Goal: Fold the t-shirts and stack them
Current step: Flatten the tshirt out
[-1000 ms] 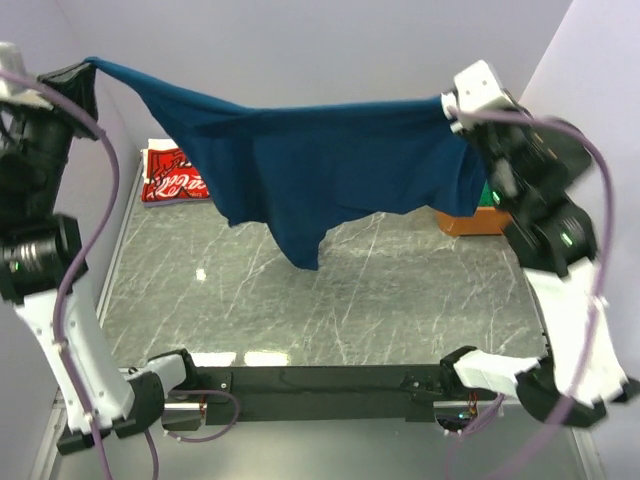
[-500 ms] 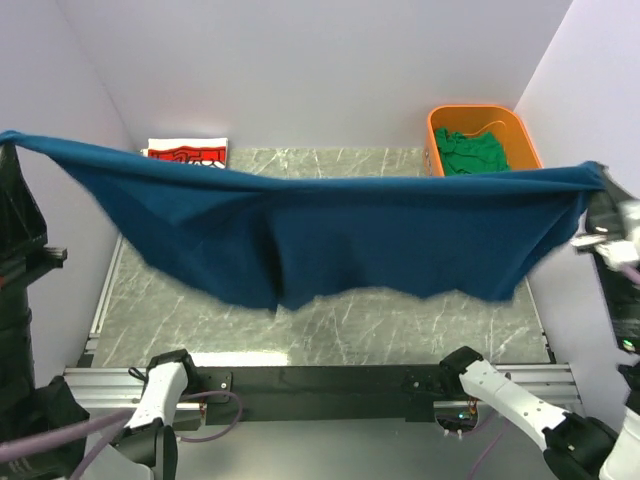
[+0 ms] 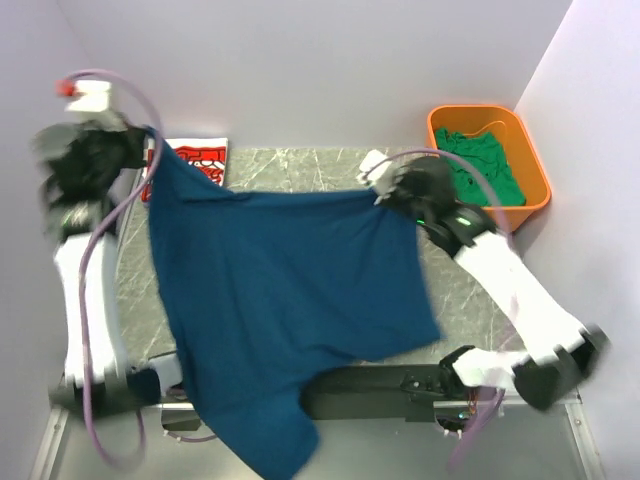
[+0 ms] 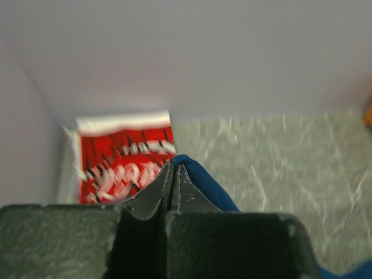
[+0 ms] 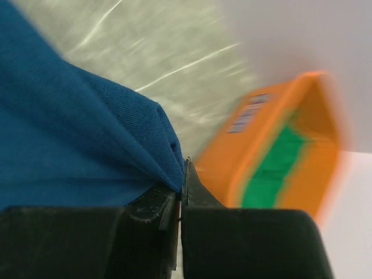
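Navy tee (image 3: 290, 290): spread across centre of top view above table (image 3: 470, 285), lower corner reaching bottom edge by arm bases. Top corners pinched by L gripper (image 4: 174, 174) (upper left) & R gripper (image 5: 182, 174) (upper centre-right), both w/ jaws clamped tight on cloth. Red tee (image 3: 200, 155): upper left, part hidden behind navy; green tee (image 3: 485, 170): in orange tub (image 3: 480, 110), upper right.

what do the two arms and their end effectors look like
The left arm and right arm have white shell links and black joints. A lilac cable loops along the left one; a green light glows on the right. The left end effector and right end effector each have two black fingers tapering to thin tips.
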Robot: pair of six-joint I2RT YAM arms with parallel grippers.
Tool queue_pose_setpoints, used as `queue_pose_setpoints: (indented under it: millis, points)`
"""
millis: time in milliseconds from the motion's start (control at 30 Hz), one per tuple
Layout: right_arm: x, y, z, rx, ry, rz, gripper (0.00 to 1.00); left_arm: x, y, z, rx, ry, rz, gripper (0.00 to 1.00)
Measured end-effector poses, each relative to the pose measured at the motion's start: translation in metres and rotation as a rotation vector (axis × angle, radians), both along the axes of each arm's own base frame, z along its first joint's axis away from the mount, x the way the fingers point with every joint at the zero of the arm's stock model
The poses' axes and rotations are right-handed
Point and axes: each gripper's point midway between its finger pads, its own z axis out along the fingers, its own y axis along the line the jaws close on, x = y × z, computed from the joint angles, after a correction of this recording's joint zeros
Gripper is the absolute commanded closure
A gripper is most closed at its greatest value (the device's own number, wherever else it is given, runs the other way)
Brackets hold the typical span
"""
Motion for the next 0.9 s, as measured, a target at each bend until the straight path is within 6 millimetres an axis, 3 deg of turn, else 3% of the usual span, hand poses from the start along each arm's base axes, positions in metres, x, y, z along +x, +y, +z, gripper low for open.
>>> queue_pose_setpoints:
  millis: [100, 200, 233, 267, 300, 333, 367, 400, 467, 533, 567, 600, 667, 767, 833, 900]
  points:
    - [0.027, 0.014, -0.066, -0.024, 0.170, 0.003, 0.91, 0.064, -0.011, -0.091, -0.022, 0.209, -0.058, 0.99]
    - [0.077, 0.018, -0.113, -0.013, 0.296, -0.055, 0.59, 0.123, -0.034, -0.161, -0.036, 0.365, -0.123, 0.99]
    - [0.102, 0.019, -0.124, -0.006, 0.320, -0.085, 0.40, 0.147, -0.041, -0.173, -0.035, 0.387, -0.139, 0.99]
    - [0.128, 0.020, -0.130, 0.003, 0.325, -0.115, 0.38, 0.174, -0.045, -0.184, -0.036, 0.409, -0.143, 0.94]
    - [0.164, 0.020, -0.135, 0.023, 0.310, -0.149, 0.37, 0.207, -0.048, -0.194, -0.030, 0.413, -0.147, 0.83]
    - [0.194, 0.018, -0.143, 0.034, 0.314, -0.176, 0.31, 0.242, -0.051, -0.201, -0.021, 0.397, -0.150, 0.64]
    - [0.216, 0.015, -0.146, 0.050, 0.310, -0.203, 0.11, 0.270, -0.051, -0.207, -0.011, 0.379, -0.142, 0.41]
    - [0.241, 0.011, -0.151, 0.076, 0.294, -0.231, 0.11, 0.295, -0.051, -0.219, -0.004, 0.376, -0.136, 0.36]
    - [0.252, -0.009, -0.161, 0.091, 0.338, -0.277, 0.11, 0.323, -0.044, -0.234, 0.007, 0.355, -0.103, 0.27]
    - [0.235, -0.028, -0.169, 0.096, 0.422, -0.301, 0.11, 0.312, -0.036, -0.272, 0.028, 0.445, -0.093, 0.17]
    - [0.220, -0.037, -0.170, 0.105, 0.459, -0.308, 0.11, 0.295, -0.031, -0.287, 0.038, 0.502, -0.086, 0.12]
    - [0.197, -0.046, -0.172, 0.103, 0.515, -0.314, 0.12, 0.272, -0.028, -0.304, 0.044, 0.572, -0.089, 0.11]
    - [0.145, -0.055, -0.168, 0.111, 0.591, -0.302, 0.15, 0.232, -0.024, -0.316, 0.043, 0.660, -0.102, 0.13]
    - [0.058, -0.046, -0.152, 0.128, 0.691, -0.229, 0.24, 0.182, -0.021, -0.286, 0.028, 0.674, -0.164, 0.18]
    - [0.020, -0.034, -0.141, 0.147, 0.709, -0.165, 0.36, 0.144, -0.023, -0.248, 0.039, 0.633, -0.228, 0.20]
    - [-0.016, -0.023, -0.141, 0.155, 0.740, -0.108, 0.41, 0.110, -0.024, -0.216, 0.073, 0.586, -0.280, 0.25]
